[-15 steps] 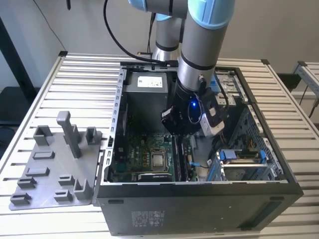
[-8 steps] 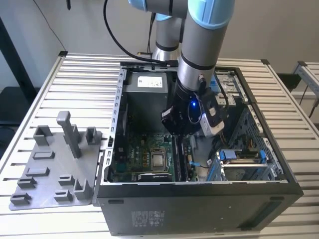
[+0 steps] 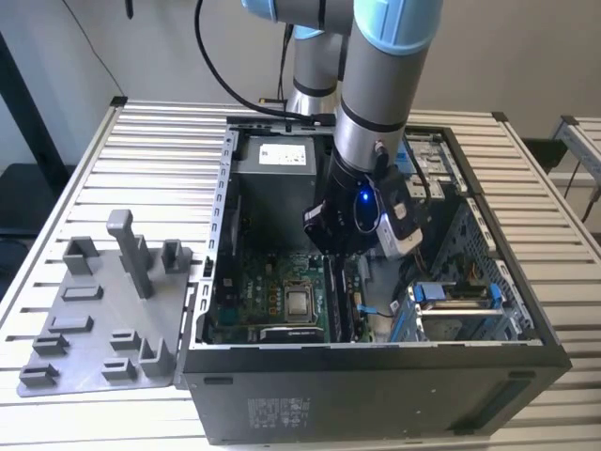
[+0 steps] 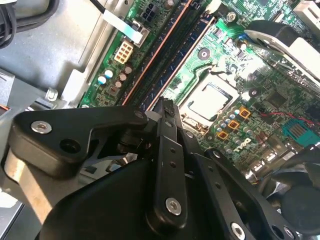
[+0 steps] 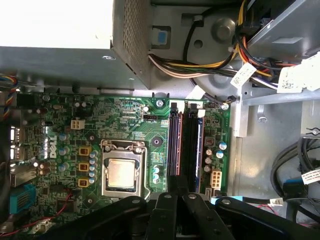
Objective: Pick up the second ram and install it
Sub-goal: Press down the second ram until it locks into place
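My gripper (image 3: 344, 250) is down inside the open computer case (image 3: 235, 188), over the motherboard (image 5: 125, 125). Its black fingers are pressed together with no gap, in both wrist views (image 4: 167, 106) (image 5: 173, 186). They sit over the near end of the memory slots (image 4: 170, 55). A thin dark stick, the second ram (image 5: 173, 142), stands in the slot in line with the fingertips. A wider dark slot (image 5: 191, 145) runs beside it. Whether the fingertips touch the ram I cannot tell.
A grey plastic tray (image 3: 94, 319) with posts and blocks lies on the slatted table at the exterior view's left. The processor socket (image 5: 122, 172) lies beside the slots. The power supply (image 5: 60, 25), its cable bundle (image 5: 200, 65) and a drive cage (image 3: 455, 310) crowd the case.
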Available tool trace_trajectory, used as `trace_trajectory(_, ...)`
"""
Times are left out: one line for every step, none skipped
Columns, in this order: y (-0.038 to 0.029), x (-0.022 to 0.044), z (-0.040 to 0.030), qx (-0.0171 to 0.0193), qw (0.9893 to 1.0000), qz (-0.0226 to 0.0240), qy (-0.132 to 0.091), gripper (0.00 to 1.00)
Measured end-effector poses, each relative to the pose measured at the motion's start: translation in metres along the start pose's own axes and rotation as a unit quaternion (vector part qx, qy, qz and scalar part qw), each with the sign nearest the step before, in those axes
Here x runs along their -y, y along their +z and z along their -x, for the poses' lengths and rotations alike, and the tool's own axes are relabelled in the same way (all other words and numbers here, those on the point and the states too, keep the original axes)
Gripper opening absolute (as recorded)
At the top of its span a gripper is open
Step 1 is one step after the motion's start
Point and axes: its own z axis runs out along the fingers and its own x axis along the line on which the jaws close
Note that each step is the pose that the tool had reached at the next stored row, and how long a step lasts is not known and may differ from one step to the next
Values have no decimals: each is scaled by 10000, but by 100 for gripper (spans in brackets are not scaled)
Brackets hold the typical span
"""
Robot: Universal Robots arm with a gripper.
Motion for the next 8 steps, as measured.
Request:
trace_trajectory(0, 0, 0, 0, 10000, 0, 0, 11)
trace_trajectory(0, 0, 0, 0, 10000, 0, 0, 11)
trace_trajectory(0, 0, -1, 0, 10000, 0, 0, 11)
trace_trajectory(0, 0, -1, 0, 10000, 0, 0, 11)
trace_trajectory(0, 0, -1, 0, 10000, 0, 0, 11)
trace_trajectory(0, 0, -1, 0, 10000, 0, -7, 11)
trace_trajectory(0, 0, -1, 0, 10000, -1, -26, 11)
trace_trajectory(0, 0, -1, -1, 10000, -2, -54, 11)
